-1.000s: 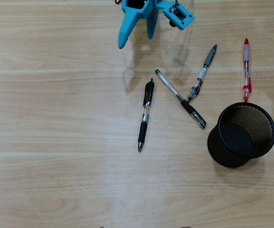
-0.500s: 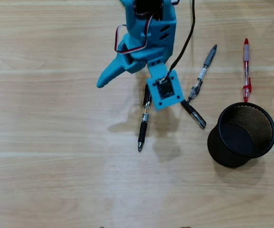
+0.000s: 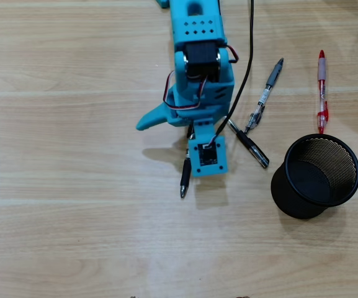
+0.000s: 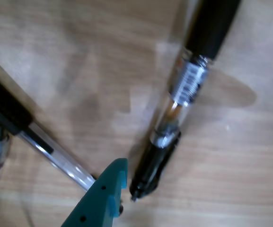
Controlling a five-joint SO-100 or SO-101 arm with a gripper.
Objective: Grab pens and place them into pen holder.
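Observation:
In the overhead view my teal gripper (image 3: pixel 165 128) stands open over the upper half of the black pen (image 3: pixel 184 175); one jaw splays out to the left and the other is hidden under the wrist. In the wrist view the black pen (image 4: pixel 189 82) with its clear middle lies just right of a teal fingertip (image 4: pixel 109 187), and the clear pen (image 4: pixel 51 150) lies on the fingertip's left. The clear pen's black cap (image 3: pixel 254 149) shows right of the arm. The grey pen (image 3: pixel 267 90) and the red pen (image 3: pixel 321 87) lie farther right. The black mesh pen holder (image 3: pixel 350 155) stands at the right.
A black cable (image 3: pixel 247 62) runs from the top edge down to the wrist camera (image 3: pixel 207 155). Everything rests on a light wooden tabletop (image 3: pixel 73 217).
The arm has reached down from the top edge and lowered its open gripper over the black pen. No pen has moved, nor has the holder.

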